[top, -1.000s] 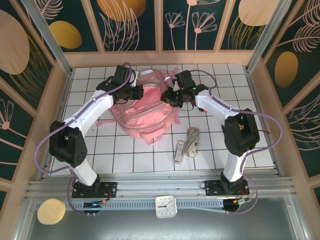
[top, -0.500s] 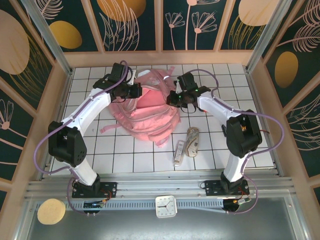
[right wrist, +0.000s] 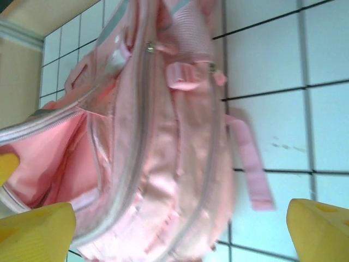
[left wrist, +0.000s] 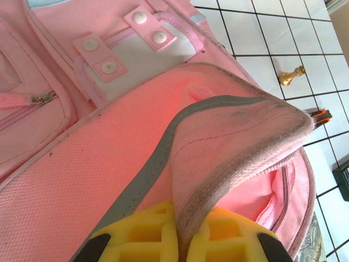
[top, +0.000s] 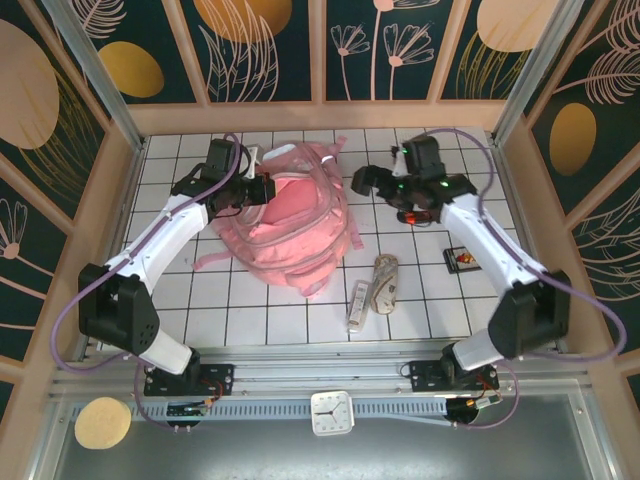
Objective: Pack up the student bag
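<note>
Student bag [top: 295, 225] on worktop [top: 420, 300], far centre. Left end effector [left wrist: 182, 240] pinches its mouth flap (bite looks thin); right end effector [top: 368, 183] spread, empty, nearby. Risk: flap slips, opening collapses.

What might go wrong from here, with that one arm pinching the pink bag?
The left tool pinches only a thin fabric edge of the student bag. The soft cloth may slip out, letting the opening fall shut. The right tool is open and empty, off to the bag's side. Reaching in, it might snag the loose strap and drag the bag.
</note>
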You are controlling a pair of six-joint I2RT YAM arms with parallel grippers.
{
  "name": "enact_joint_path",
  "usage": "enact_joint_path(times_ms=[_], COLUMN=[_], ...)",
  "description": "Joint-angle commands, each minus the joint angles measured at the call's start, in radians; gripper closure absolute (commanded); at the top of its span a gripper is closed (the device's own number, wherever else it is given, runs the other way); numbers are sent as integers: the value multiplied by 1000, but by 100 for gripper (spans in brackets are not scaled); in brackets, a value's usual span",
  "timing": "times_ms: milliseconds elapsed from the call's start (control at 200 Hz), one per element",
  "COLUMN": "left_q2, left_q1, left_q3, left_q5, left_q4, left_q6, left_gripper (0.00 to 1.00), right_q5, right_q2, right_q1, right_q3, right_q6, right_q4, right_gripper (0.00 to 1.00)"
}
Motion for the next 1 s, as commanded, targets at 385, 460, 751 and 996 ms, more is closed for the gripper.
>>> enact_joint_path(times_ms=[385,460,751,996], left_q2=[-46,-50,-67,-71], left_q1=[0,0,-4,-38], left_q3=[-16,-17,-33,-52], left_q5=[30,33,33,10], left_q4=[119,118,107,98], left_q6=[-32,-28,-21,-15], left_gripper=[100,100,100,100], right_q5=[175,186,277,271], right_q2=[67,116,283,304], right_q1=[118,147,159,135], right_q3=[-287,-278,-222,-239], right_q6=[12,27,45,30], right_q4=[-282,-255,-216,-189], right_gripper=[1,1,2,35])
